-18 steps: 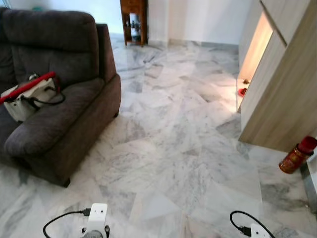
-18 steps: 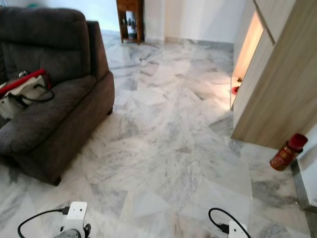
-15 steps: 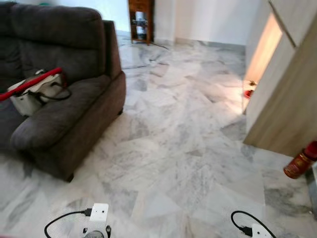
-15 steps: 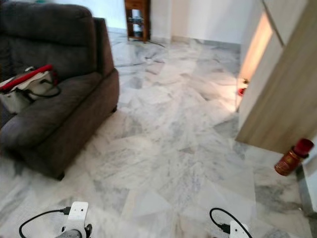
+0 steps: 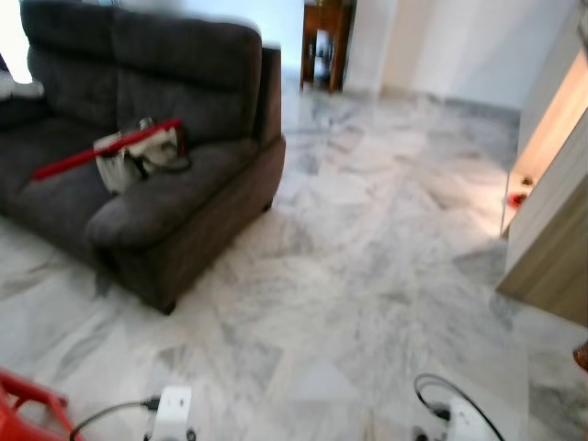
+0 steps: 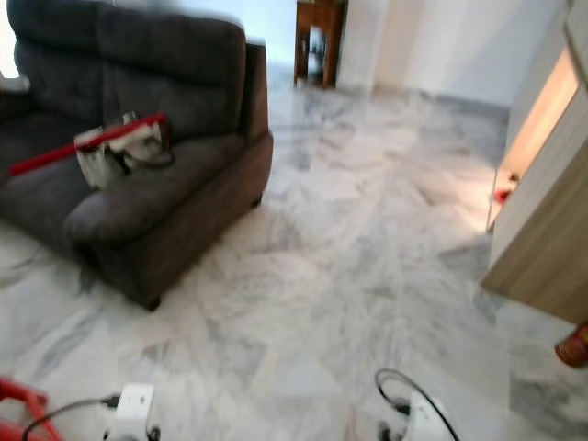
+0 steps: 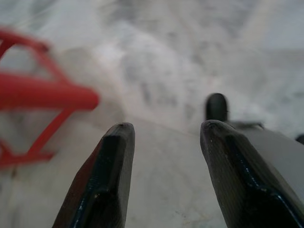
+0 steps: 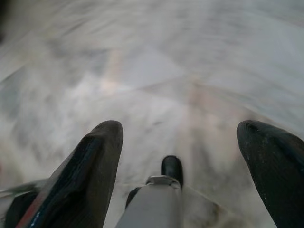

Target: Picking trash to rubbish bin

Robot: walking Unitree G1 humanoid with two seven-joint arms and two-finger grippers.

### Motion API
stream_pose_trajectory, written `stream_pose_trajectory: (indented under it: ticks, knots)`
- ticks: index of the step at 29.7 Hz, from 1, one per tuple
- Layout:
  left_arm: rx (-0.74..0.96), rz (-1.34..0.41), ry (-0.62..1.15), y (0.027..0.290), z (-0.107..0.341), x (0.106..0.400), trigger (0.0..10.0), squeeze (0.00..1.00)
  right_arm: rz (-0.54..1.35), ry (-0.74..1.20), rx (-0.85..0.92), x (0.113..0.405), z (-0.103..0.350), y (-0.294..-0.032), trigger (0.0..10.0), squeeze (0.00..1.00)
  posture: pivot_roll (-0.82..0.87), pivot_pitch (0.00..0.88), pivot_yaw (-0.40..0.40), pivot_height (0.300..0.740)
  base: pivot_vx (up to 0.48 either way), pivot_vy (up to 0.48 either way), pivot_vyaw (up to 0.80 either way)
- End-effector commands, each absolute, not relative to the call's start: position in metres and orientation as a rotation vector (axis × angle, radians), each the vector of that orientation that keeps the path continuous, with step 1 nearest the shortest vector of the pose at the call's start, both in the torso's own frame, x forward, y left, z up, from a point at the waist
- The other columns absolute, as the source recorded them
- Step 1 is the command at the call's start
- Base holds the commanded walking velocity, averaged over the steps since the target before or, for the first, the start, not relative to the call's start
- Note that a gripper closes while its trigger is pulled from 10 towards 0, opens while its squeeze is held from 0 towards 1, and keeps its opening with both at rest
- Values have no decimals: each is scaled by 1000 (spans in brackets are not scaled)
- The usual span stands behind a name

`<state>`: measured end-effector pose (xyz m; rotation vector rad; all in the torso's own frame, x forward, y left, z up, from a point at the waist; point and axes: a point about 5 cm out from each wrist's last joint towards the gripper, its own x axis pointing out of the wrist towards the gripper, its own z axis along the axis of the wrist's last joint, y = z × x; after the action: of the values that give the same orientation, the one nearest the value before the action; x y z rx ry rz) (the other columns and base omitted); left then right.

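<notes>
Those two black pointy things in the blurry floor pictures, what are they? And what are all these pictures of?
They are a walking robot's fingers. Each arm has a small camera on its wrist that looks along two long black fingers. The left gripper and the right gripper are both open and hold nothing; grey and white marble floor lies below them.

The two bigger pictures come from the robot's head, like two eyes looking down at one room. They show a dark grey fabric sofa with a white handbag with a red strip on its seat, a light wooden cabinet on the robot's right, and something red made of bars on the floor near its left arm. It is too blurred to name.
</notes>
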<state>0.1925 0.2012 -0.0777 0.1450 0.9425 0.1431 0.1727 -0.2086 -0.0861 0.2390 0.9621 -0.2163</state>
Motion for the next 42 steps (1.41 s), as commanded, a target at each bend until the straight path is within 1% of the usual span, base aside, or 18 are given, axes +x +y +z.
stream_pose_trajectory:
  ticks: [1,4,7,10,15,21,25,26,33,40,42]
  knots:
    - [167,165,968,215,-80,182,10000,0,-217,975,245,168,-89,-204,10000,0,-34,0,43,740,0,0,800]
    - [189,170,968,223,-79,181,10000,0,-168,983,236,169,-90,-192,10000,0,-24,0,55,740,0,0,800]
    - [198,174,973,227,-79,179,10000,0,-161,982,242,170,-91,-187,10000,0,-9,0,60,740,0,0,583]
    - [207,191,972,237,-78,175,10000,0,-142,980,248,171,-91,-178,10000,0,-17,0,79,740,0,0,581]
    - [212,207,999,242,-82,162,10000,0,-133,998,248,164,-94,-173,10000,0,-12,0,90,740,0,0,581]
    - [214,204,1021,241,-87,151,10000,0,-148,1026,238,152,-99,-178,10000,0,-11,0,83,740,0,0,584]
    - [209,202,1014,239,-87,153,10000,0,-152,1019,240,153,-98,-179,10000,0,-10,0,81,740,0,0,581]
    - [201,208,1008,237,-86,155,10000,0,-142,1016,224,156,-97,-181,10000,0,-1,1,55,740,0,0,800]
    - [182,212,1010,232,-89,153,10000,0,-138,997,209,165,-93,-186,10000,0,2,5,50,740,0,0,800]
    - [176,213,1025,228,-91,151,10000,0,-163,987,198,168,-90,-197,10000,0,-37,0,27,740,0,0,610]
    - [166,214,1023,223,-91,153,10000,0,-166,986,189,168,-89,-203,10000,0,-39,0,17,740,0,0,575]
